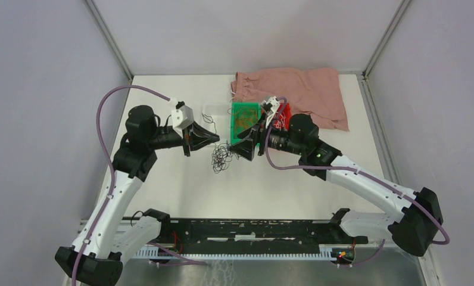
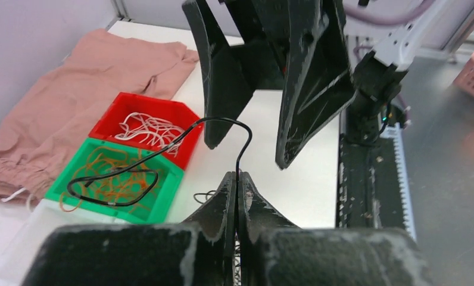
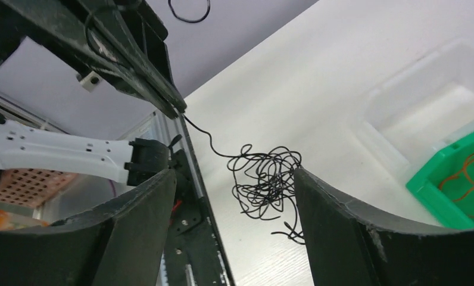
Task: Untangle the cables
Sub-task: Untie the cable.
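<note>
1. Where its jaws press together, the left gripper pinches one black cable; the strand runs down to the black tangle.
2. Black tangle hangs over the desk, at 6 o'clock of both gripper tips in the top view.
3. Right gripper stands wide, holding nothing.
4. Green bin with orange-brown cables sits at 12 o'clock of the tangle; red bin with white cables at its 3 o'clock.

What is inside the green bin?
Orange-brown cables lie in the green bin. A black cable held by the left tool loops across it, hiding part of the floor.
</note>
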You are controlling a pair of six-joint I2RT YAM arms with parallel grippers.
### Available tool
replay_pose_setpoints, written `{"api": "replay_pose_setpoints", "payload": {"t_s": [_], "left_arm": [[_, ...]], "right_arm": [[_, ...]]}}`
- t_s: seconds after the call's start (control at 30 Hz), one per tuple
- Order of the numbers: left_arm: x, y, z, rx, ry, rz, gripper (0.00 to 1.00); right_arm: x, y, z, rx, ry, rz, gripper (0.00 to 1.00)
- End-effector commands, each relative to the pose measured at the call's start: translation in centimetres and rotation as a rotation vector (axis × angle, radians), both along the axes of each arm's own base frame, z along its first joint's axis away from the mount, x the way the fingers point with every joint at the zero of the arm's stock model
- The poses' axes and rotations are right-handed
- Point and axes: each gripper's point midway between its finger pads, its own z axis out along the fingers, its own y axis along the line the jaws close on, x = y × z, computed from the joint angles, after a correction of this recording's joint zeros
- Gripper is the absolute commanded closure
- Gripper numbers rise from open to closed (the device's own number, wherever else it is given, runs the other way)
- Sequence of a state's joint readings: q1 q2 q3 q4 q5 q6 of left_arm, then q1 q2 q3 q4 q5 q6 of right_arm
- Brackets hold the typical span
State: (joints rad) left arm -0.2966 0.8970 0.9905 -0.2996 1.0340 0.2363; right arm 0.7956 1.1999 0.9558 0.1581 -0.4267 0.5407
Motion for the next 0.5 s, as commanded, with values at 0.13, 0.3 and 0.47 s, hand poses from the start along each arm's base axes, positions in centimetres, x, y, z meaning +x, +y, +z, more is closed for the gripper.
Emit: {"api": "replay_pose_setpoints", "payload": {"t_s": [0.13, 0.3, 0.47], "left_arm": [[-1.8, -1.3, 5.2, -0.154, 0.171, -0.073, 0.97], [-2.2, -1.5, 6.3, -0.174, 0.196, -0.089, 0.97], [-2.3, -1.6, 7.8, -0.187, 0.174, -0.097, 0.97]], "right_arm": [[-0.6, 1.2, 3.8, 0.061, -0.35, 0.066, 0.27], [-1.1, 3.7, 4.5, 0.051, -0.414, 0.112, 0.3], [-0.5, 5.3, 4.5, 0.117, -0.36, 0.111, 0.42]]}}
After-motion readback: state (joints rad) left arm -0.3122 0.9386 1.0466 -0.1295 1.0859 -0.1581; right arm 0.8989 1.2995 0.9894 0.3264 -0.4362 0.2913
